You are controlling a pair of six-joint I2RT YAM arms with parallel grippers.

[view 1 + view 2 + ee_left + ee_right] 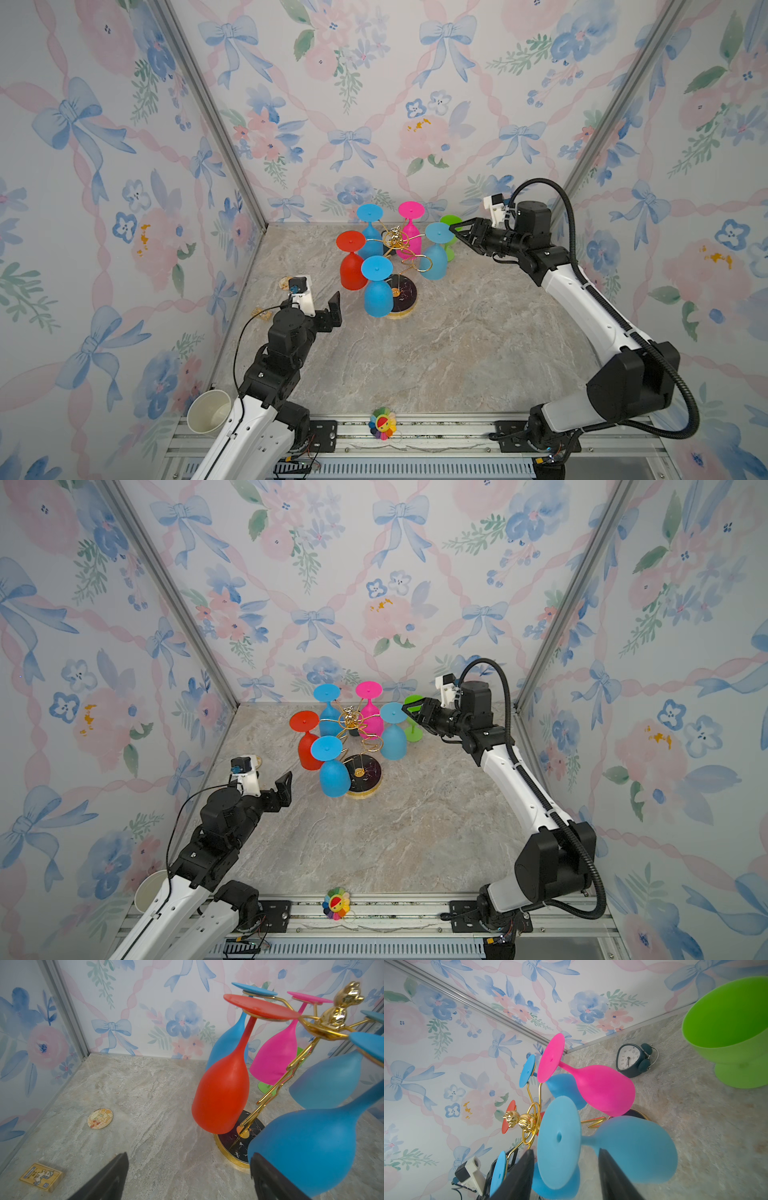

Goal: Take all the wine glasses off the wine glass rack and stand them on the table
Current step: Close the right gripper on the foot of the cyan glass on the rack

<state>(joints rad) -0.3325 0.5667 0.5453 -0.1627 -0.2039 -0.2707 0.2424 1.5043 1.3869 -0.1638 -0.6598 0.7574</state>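
1. Your light-blue wine glass point(434, 259) hangs bowl-down, stem vertical, at the right of the wine glass rack point(397, 240).
2. Right pincer point(454, 231) flanks its foot, jaws apart, gripping nothing.
3. Left pincer point(334, 305) gapes empty; open table point(457, 353) lies in front.

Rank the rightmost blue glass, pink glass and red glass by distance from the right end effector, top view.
1. Rightmost blue glass, rack's right, at the right end effector.
2. Pink glass, rack's rear.
3. Red glass, rack's far left.
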